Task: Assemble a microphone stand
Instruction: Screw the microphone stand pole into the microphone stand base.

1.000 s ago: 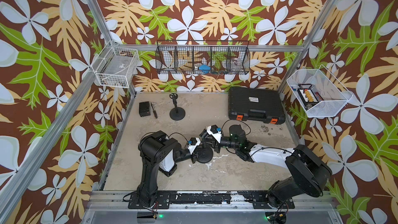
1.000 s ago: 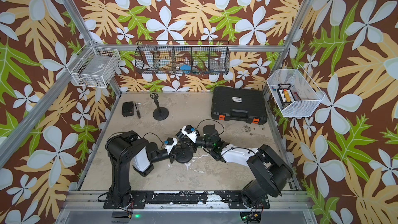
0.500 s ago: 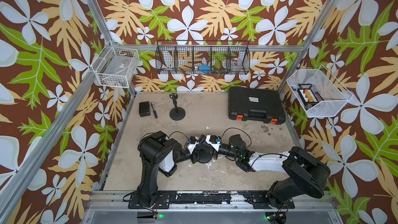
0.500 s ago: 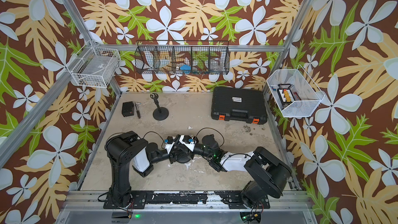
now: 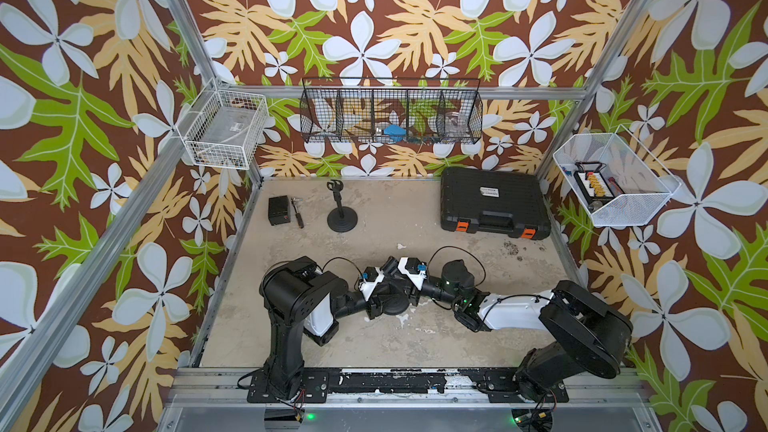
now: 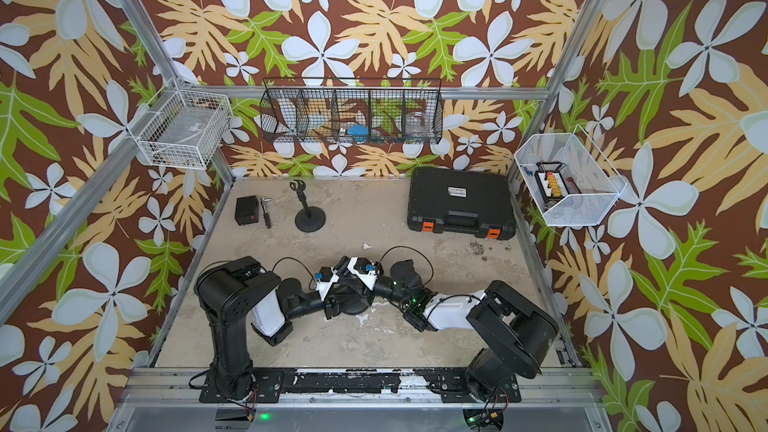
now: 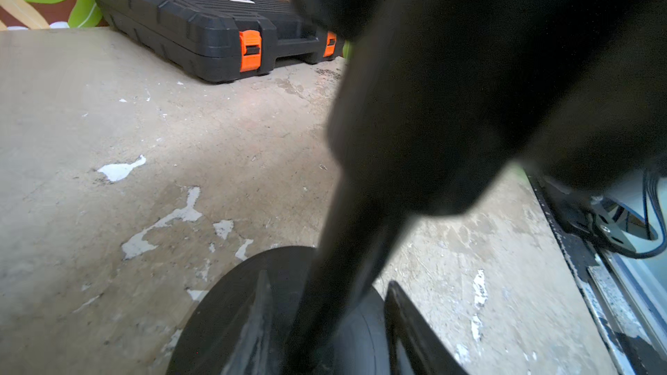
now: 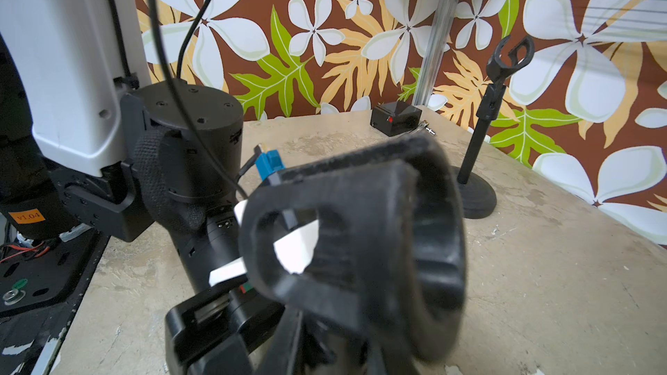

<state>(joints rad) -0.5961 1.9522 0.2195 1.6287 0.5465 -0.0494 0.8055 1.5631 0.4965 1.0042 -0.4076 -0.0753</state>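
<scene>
Two arms [image 5: 299,297] [image 5: 582,322], two stand bases [image 5: 342,220] [image 5: 397,307], three wire baskets [image 5: 216,153] [image 5: 357,118] [image 5: 623,209] (two white, one black), one case [image 5: 494,201], one small box [image 5: 279,210].

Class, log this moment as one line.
left gripper: open, straddling pole on round base | right gripper: at mic clip, grip unclear | second stand: upright, rear

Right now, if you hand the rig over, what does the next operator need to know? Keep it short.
Left gripper: open, jaws either side of the pole, just above the round base.
Right gripper: shut on the pole's upper end, by the mic clip; the exact contact is blurred.
Things: round base on the table, front centre, with the pole standing on it. A complete stand is at the back left, beside a small black box and a tool; the black case is at the back right.
Done: pole is on the base.
Left: I cannot tell if the pole is screwed tight. Check it, then release.
</scene>
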